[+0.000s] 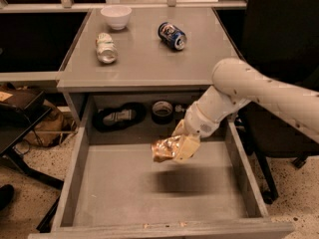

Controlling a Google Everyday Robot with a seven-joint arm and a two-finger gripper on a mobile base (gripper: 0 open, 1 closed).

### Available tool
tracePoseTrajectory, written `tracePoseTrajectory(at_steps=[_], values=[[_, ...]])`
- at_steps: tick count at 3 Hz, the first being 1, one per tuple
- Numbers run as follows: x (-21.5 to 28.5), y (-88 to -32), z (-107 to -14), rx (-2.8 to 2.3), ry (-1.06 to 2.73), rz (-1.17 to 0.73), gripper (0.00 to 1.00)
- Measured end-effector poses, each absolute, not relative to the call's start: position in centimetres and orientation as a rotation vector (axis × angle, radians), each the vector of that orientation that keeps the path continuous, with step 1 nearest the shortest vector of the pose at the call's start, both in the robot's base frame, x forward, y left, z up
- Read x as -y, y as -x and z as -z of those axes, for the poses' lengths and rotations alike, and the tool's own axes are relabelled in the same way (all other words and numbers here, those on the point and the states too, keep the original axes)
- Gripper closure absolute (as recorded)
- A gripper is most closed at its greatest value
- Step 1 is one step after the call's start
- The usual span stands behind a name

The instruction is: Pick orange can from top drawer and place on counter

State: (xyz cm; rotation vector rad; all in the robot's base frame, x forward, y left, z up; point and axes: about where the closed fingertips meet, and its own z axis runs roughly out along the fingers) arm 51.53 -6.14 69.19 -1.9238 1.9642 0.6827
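The orange can (pixel 164 148) is a shiny, dented gold-orange can held in my gripper (pixel 180 144), lifted clear above the floor of the open top drawer (pixel 124 188), with its shadow on the floor below. My gripper is shut on the can, its pale fingers (pixel 187 147) clasping the can's right end. My white arm reaches in from the right. The grey counter (pixel 149 59) lies above and behind the drawer.
On the counter lie a silver-white can (pixel 106 48) at the left, a blue can (pixel 172 36) at the middle right, and a white bowl (pixel 116 16) at the back. A dark object (pixel 117 117) and a tape roll (pixel 162 111) sit at the drawer's back. A black chair (pixel 279 29) stands right.
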Motion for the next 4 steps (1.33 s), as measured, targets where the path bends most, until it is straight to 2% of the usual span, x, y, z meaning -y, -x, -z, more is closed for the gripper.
tracePoseTrajectory(at_steps=[1, 3, 4], values=[[5.8, -53.6, -76.4, -1.916, 1.970, -0.539, 1.00], [5.7, -54.3, -77.1, -1.905, 1.981, -0.523, 1.00], [5.9, -57.4, -79.8, -1.893, 1.989, -0.455, 1.00]])
